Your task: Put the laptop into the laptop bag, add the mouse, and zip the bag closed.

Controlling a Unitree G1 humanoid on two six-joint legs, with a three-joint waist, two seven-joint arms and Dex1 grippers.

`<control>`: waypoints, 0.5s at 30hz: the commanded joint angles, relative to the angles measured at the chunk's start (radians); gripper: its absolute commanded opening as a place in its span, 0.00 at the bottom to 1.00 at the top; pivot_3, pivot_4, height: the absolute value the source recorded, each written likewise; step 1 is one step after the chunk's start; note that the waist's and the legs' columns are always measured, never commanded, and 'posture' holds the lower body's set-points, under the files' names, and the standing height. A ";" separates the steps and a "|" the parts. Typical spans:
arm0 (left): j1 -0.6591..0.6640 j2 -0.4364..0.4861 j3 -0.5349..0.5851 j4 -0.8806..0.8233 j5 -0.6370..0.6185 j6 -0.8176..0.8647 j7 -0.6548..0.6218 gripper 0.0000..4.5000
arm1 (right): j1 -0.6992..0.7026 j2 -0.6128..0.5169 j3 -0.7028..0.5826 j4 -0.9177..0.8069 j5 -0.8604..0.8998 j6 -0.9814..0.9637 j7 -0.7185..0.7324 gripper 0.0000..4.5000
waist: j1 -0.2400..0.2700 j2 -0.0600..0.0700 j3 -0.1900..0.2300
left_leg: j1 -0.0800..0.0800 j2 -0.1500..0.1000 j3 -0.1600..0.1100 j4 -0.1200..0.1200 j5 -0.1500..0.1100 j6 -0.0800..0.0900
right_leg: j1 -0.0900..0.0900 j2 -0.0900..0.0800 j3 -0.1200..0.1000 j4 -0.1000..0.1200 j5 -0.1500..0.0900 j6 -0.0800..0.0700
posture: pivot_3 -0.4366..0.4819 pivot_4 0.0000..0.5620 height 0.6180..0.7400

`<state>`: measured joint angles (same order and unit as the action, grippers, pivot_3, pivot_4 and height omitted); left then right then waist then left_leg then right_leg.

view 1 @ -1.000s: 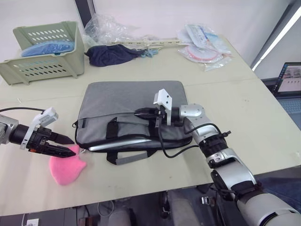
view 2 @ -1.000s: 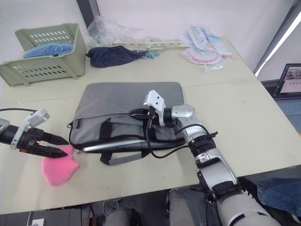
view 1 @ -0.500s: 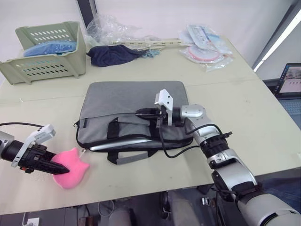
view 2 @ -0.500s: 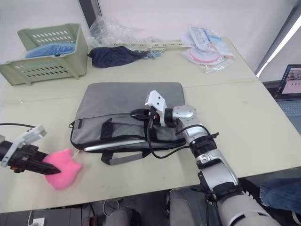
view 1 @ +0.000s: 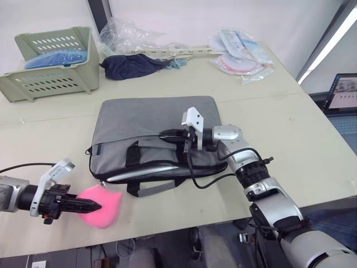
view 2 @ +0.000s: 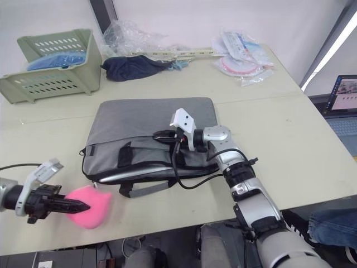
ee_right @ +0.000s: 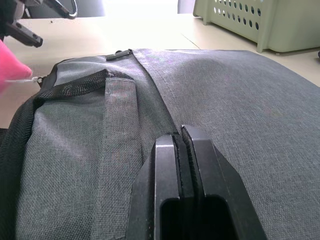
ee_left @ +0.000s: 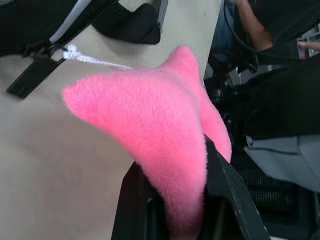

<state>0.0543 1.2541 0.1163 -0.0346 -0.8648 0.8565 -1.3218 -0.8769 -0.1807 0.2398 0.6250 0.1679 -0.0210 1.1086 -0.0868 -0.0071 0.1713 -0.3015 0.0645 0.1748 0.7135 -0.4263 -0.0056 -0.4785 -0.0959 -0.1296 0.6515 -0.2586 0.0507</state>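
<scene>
Inside bag [view 1: 156, 131], laptop [view 1: 142, 171] edge lies left-right.

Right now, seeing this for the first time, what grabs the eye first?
The pink fuzzy lump near the table's front edge, clamped in the left gripper and tied by a thin white string to the grey laptop bag. Next, the right gripper, fingers shut, lying on top of the bag at mid-table.
</scene>
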 commanded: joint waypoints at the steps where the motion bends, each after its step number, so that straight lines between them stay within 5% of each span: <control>1: 0.054 -0.056 0.106 -0.114 -0.055 0.050 0.060 0.09 | 0.050 0.004 0.046 0.031 -0.056 0.037 0.001 0.00 | 0.000 0.000 0.000 | 0.000 0.000 0.000 0.000 0.000 0.000 | 0.000 0.000 0.001 0.000 0.000 0.000 | 0.48 0.27 1.00; 15: 0.193 -0.311 0.196 -0.361 -0.078 0.096 0.230 0.09 | 0.054 0.024 0.050 0.034 -0.070 0.038 -0.010 0.00 | -0.001 0.000 -0.001 | 0.003 0.001 0.001 -0.003 -0.001 -0.001 | 0.001 0.000 0.005 -0.001 -0.001 -0.001 | 0.48 0.27 1.00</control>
<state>0.2378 0.9616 0.3176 -0.3196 -0.8911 0.9487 -1.0883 -0.8595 -0.1684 0.2394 0.6030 0.1568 -0.0209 1.1070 -0.0877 -0.0072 0.1708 -0.2981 0.0652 0.1755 0.7108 -0.4268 -0.0066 -0.4779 -0.0963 -0.1243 0.6504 -0.2592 0.0496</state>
